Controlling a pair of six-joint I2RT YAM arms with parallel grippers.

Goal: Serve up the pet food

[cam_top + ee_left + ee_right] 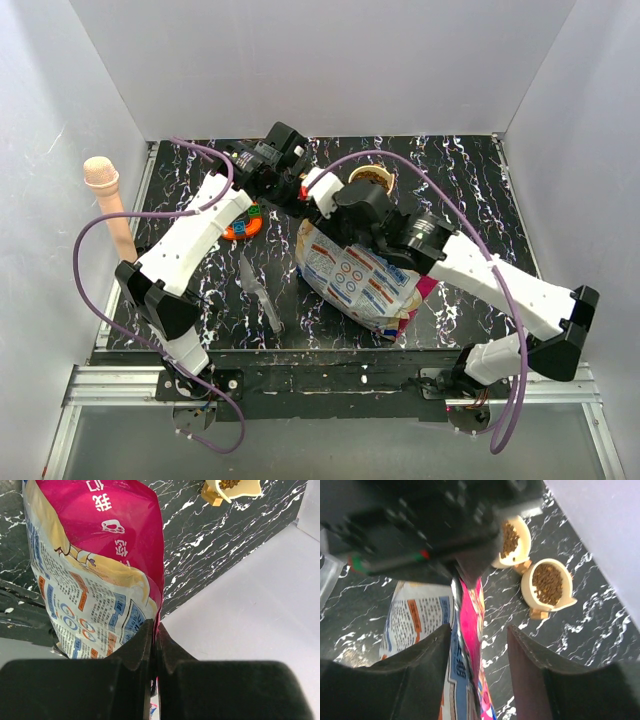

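Well, the big glossy bag (pixel 355 275) is held up by its magenta top edge in the left gripper (pixel 155 630), whose jaws are pinched tight together on it. The right gripper (pixel 480 650) has that pinch just ahead of its fingertips and stands with its jaws apart, one on either side of the same edge, gripping nothing that I can see. Farther beyond its tips sit two cream bowls (pixel 526 590), both partly filled with kibble (pixel 546 582), so serving looks nearly done. I'd hold the left pinch firm and the mouth upward while laying the bag down well away from the bowls. The arms cover the bag's mouth, so I can't tell whether it's open or how much is inside.
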